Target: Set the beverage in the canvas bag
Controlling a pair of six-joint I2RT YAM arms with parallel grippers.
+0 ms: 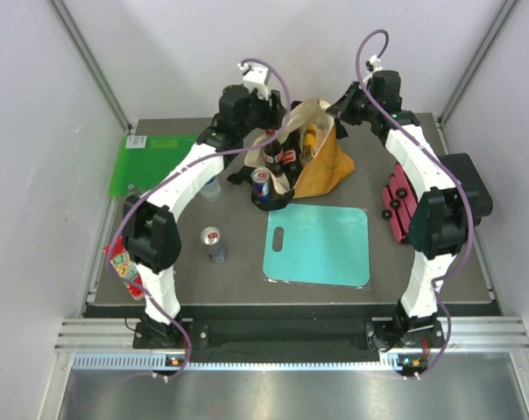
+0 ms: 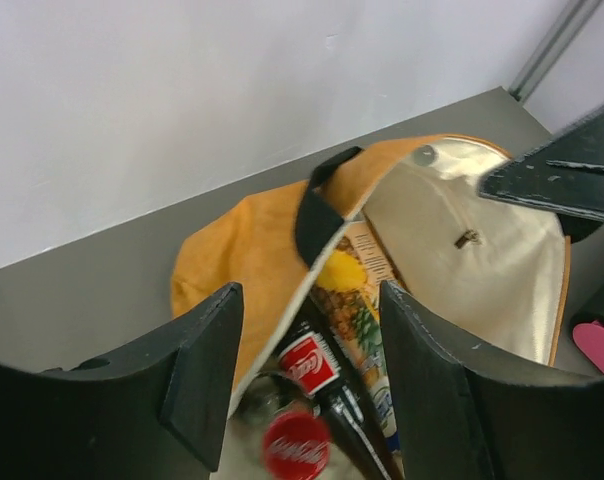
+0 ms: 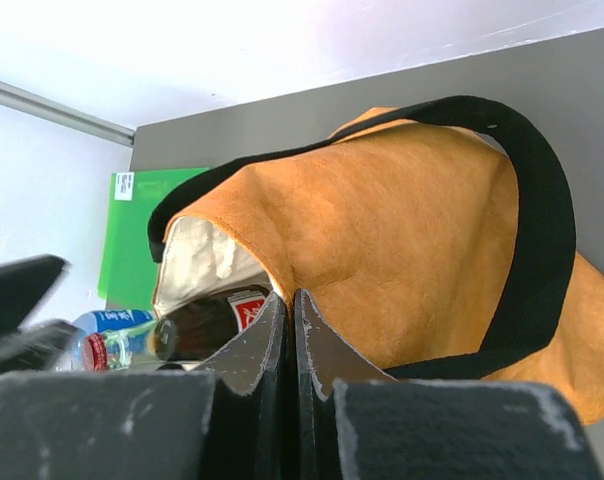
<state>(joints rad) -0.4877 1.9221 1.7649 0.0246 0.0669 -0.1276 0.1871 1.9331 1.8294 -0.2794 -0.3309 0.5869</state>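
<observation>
Left jaws spread wide: the left gripper [image 2: 310,300] hangs over the mouth of the bag [image 2: 232,250], with a cola bottle [image 2: 308,364] lying inside below it. The right gripper [image 3: 292,305] is pinched tight on the bag's rim. The bag sits far-centre on the table [image 1: 238,289], beside a teal mat [image 1: 321,245].

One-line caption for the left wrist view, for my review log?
Open left gripper over the canvas bag's mouth, a cola bottle showing inside.
</observation>
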